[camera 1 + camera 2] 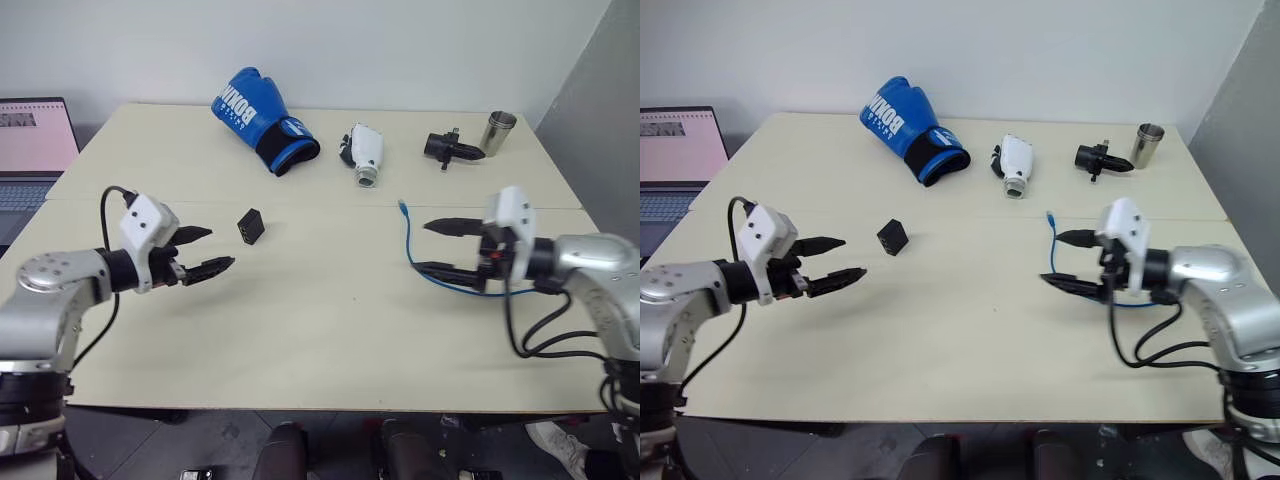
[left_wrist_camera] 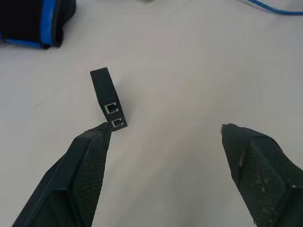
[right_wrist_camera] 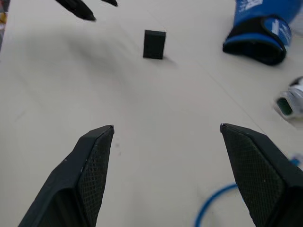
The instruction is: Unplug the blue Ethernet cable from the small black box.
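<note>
Cable [image 1: 425, 262] already out of the box, I'd say: blue cord lies loose on the counter [image 1: 330, 330] by my right claw [image 1: 432, 247], one plug end pointing away toward the far side. Right claw wide open, holding nothing. Left claw [image 1: 205, 250] also wide open and empty, hovering just short of the black box [image 1: 250, 226], which stands on edge mid-counter, both ports bare, well apart from the cable. Farther back, blue boxing glove [image 1: 262, 118]; white lettering, partly readable, looks like "BON".
</note>
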